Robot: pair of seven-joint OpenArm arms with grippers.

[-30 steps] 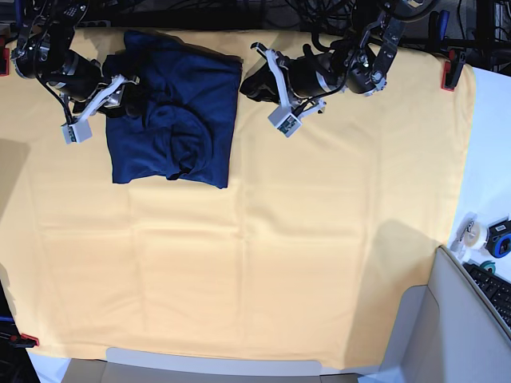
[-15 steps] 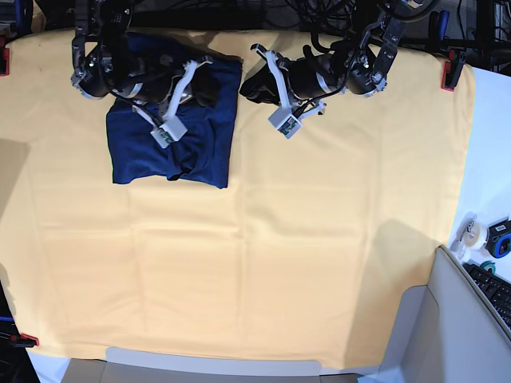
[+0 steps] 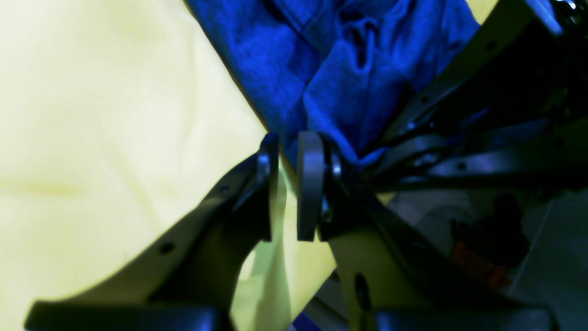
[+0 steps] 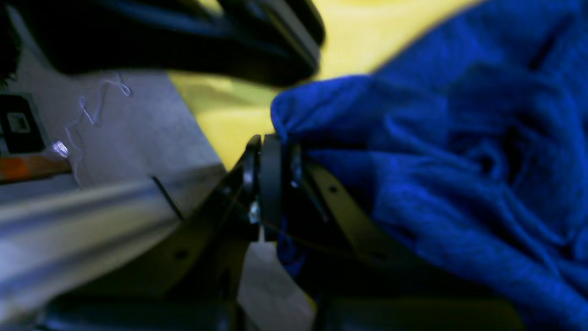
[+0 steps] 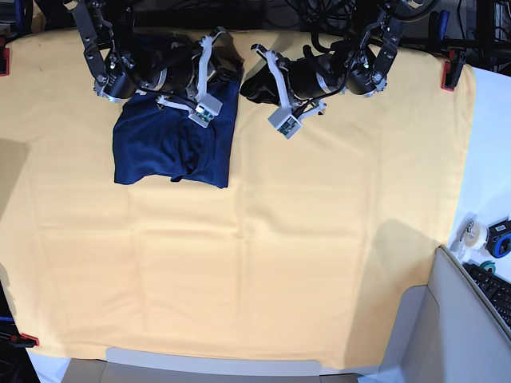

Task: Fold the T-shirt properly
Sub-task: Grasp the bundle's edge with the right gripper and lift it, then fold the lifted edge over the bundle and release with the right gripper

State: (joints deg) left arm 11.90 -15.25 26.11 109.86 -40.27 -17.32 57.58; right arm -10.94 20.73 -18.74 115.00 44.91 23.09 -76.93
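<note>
Yellow cloth under T-shirt; right end effector clamped on it; left's grip unclear.

The right hand has its jaws pressed fully together, the arm stretched sideways. The left hand shows a narrow gap between its jaws, wrist bent.

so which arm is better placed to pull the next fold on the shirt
Right. Its pincer is shut on the shirt at the far corner, over the fabric. The left pincer sits just off the shirt's edge, over the yellow cloth, pinching no fabric.
</note>
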